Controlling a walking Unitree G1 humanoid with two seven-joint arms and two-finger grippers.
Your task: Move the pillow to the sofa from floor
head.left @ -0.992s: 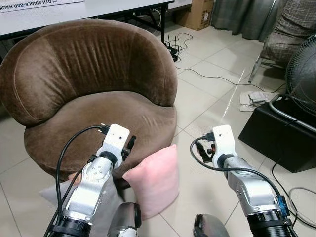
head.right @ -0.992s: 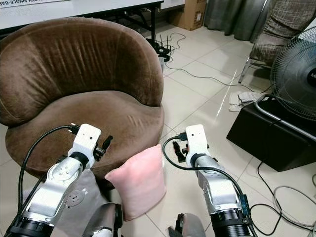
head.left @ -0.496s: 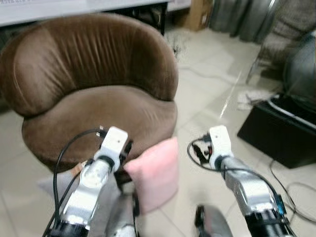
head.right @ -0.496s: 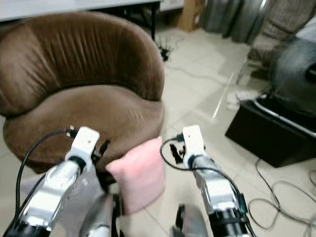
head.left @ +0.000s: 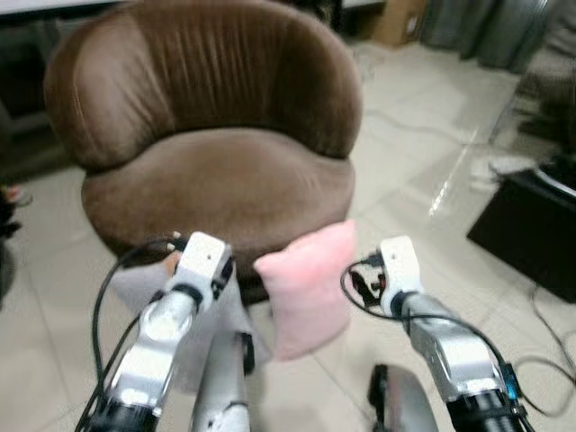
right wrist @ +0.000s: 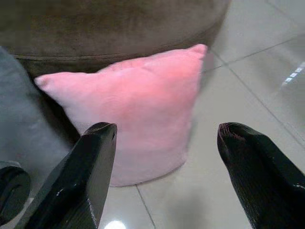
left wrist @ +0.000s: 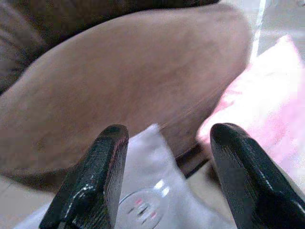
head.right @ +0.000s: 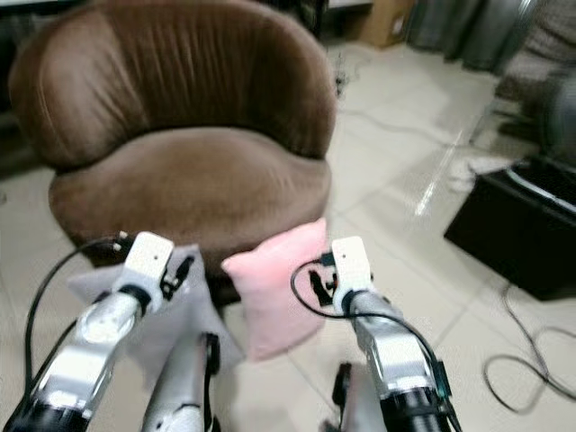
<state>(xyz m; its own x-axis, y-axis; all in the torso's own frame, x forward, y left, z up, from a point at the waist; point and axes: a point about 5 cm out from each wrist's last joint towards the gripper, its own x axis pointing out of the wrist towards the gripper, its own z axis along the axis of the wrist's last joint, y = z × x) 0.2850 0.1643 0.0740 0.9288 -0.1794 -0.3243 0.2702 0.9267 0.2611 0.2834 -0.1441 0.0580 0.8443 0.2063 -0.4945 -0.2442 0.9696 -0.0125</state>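
my left gripper is spread wide and holds nothing; through the gap between its black fingers i see the front bulge of the brown sofa and a grey pillow below it. my right gripper is just as wide open and empty, its fingers framing the pink pillow without touching it. both are held out in front of me, low, the left gripper before the sofa's front edge, the right gripper just right of the pink pillow.

the pink pillow stands on its edge on the tiled floor, its back against the sofa's front right curve, tilted a little. the grey pillow lies on the floor to its left, near my left arm, its top corner leaning against the sofa's front; the two pillows sit close together, though i cannot tell whether they touch.

the sofa is a round tub shape with a high curved back; its seat is bare and lies just beyond and above the pink pillow. to the right of the pink pillow the floor is open tile up to a black box at the far right, with a cable on the floor near it. farther off, beyond the sofa, a cardboard box and grey curtains are blurred.
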